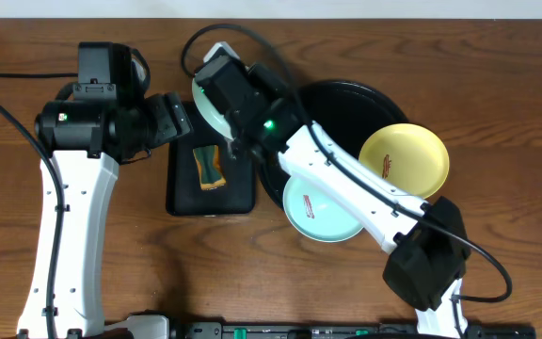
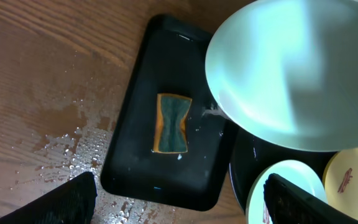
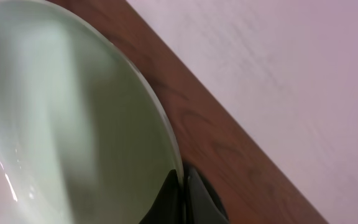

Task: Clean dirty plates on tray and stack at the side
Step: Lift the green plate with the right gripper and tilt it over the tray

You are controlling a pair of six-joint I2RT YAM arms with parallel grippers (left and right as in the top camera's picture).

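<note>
Starting with the biggest: brown wood-grain counter, matte, with a patch of water droplets beading just left of the small tray. Next up, the round tray, glossy black with a raised rim, sitting right of centre. Just beside it on the left, got a rectangular tray, also shiny black, with rounded corners and a few wet specks inside.

Then the plates, all smooth, shallow and round. Lifted plate, pale blue-green and glossy, held tilted in the air over the spot between the two trays. Yellow plate resting on the round tray's right side, poking out past the rim, with a reddish smear near its left edge. Second blue plate down at the round tray's front edge, partly hidden under the right arm, small reddish mark on it too.

Sponge lying flat in the rectangular tray, pinched-waist shape, green face with orange-yellow edges.

Right gripper: jaws pinched narrow on the lifted plate's thin rim. Left gripper: jaws spread wide, holding nothing, hanging above the rectangular tray.
</note>
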